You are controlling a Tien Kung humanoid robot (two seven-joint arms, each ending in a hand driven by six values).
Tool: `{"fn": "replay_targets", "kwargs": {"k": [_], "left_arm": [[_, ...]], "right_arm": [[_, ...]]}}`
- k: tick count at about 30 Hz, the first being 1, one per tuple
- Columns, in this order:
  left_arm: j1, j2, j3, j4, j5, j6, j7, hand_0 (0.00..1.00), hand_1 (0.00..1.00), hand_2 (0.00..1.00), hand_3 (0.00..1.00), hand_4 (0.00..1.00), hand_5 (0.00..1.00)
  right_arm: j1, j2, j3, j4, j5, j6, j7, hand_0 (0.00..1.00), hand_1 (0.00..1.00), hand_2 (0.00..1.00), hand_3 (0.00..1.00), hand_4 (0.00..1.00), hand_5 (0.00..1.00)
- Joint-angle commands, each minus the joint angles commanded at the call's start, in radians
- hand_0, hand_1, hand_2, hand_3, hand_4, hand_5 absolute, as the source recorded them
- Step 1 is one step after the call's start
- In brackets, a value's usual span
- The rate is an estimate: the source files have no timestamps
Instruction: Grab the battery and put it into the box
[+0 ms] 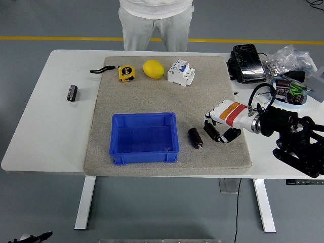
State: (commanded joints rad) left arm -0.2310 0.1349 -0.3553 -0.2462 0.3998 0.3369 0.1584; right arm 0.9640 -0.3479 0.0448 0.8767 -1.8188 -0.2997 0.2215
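The battery [195, 137], a dark cylinder, lay on the grey mat [152, 96] near the tabletop's [45, 131] front edge, just beside the right wall of the blue box [144, 138] but apart from it. Close to the battery's right side, not touching it, hovered the right hand [218, 129], its white back with an orange and red band turned upward and its dark fingers [211, 132] loosely curled downward, holding a second battery. The black forearm ran back from it toward the tabletop's right edge. A third battery [73, 93] lay near the left edge. Along the mat's far side sat a tape measure [125, 73], a lemon [153, 69] and a circuit breaker [181, 72].
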Motion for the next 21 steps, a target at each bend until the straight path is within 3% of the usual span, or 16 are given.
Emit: {"fn": "replay_targets", "kwargs": {"k": [4, 11, 16, 21], "left_arm": [[0.004, 0.002, -0.004, 0.001, 0.004, 0.000, 0.001, 0.700, 0.659, 0.741, 0.623, 0.639, 0.484], [0.008, 0.006, -0.007, 0.001, 0.009, 0.001, 0.004, 0.699, 0.657, 0.740, 0.622, 0.639, 0.484], [0.017, 0.008, -0.010, 0.003, 0.009, 0.003, 0.003, 0.699, 0.657, 0.740, 0.622, 0.639, 0.484], [0.022, 0.010, -0.006, 0.001, 0.007, 0.004, 0.003, 0.697, 0.647, 0.733, 0.622, 0.639, 0.485]], "right_arm": [[0.008, -0.014, 0.062, 0.099, -0.013, -0.010, -0.017, 0.488, 0.468, 0.495, 0.485, 0.772, 0.208], [0.024, -0.009, 0.110, 0.205, -0.015, -0.016, -0.046, 0.505, 0.472, 0.498, 0.487, 0.764, 0.200], [0.033, 0.014, 0.096, 0.267, -0.016, -0.012, -0.067, 0.505, 0.472, 0.498, 0.487, 0.764, 0.200], [0.049, 0.064, 0.062, 0.278, -0.012, -0.006, -0.085, 0.520, 0.478, 0.502, 0.488, 0.768, 0.200]]}}
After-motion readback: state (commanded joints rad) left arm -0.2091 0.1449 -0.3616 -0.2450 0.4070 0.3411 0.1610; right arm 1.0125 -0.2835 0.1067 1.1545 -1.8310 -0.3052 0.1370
